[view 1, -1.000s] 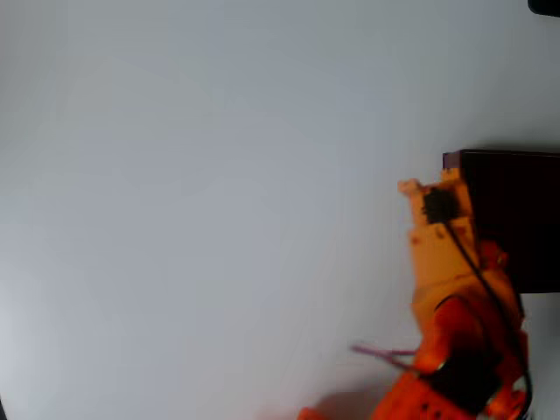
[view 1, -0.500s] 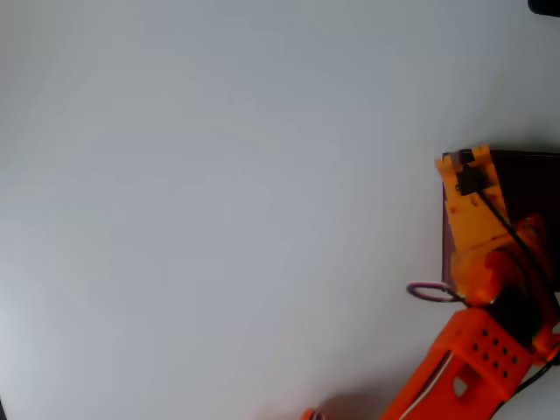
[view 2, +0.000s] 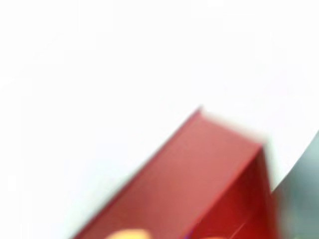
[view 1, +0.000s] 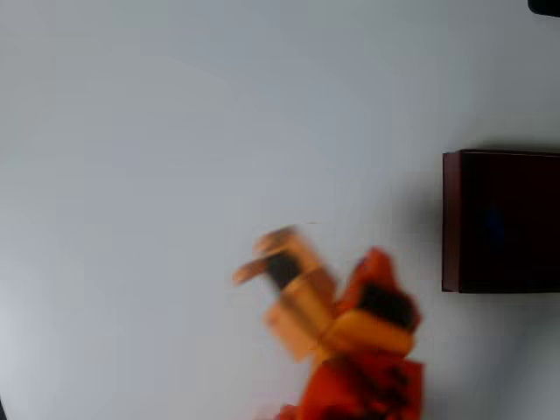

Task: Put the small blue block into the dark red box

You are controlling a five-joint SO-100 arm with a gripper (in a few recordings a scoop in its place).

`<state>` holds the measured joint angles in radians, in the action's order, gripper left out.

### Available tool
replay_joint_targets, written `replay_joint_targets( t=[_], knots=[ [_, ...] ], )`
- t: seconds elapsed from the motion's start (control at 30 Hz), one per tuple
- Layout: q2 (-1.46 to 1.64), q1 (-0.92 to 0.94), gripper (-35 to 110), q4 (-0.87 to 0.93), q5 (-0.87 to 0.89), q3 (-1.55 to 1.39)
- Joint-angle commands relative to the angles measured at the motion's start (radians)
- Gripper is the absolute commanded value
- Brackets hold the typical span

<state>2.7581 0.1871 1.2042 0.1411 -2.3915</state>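
On the left of the overhead view the pale white table [view 1: 157, 175] is seen, a smooth plain surface. Further right, near the lower middle, the orange two-finger tool [view 1: 255, 258] of the arm is smeared by motion blur; two fingers appear slightly apart with nothing seen between them, but whether they are spread or pressed together cannot be told.

At the right edge stands the large rectangular dark red box [view 1: 451, 219], with thin maroon walls and a nearly black inside, well apart from the tool. A faint bluish patch [view 1: 495, 226] is made out on its dark floor; this is judged to be the small blue block, though it is too dim to be sure. In the wrist view the red wall [view 2: 199, 174] is seen blurred.

The block is judged light, stiff and easily tipped; were it regrasped, its long flat sides would be pinched. Only the box walls would stand in the way.
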Motion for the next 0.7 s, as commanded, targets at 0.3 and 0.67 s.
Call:
replay_joint_targets(
  t=[0.3, 0.67],
  knots=[
    [0.370, -0.647, 0, 0.046, -0.137, -0.304],
    [0.640, -0.850, 0, 0.178, -0.176, -0.548]
  ],
)
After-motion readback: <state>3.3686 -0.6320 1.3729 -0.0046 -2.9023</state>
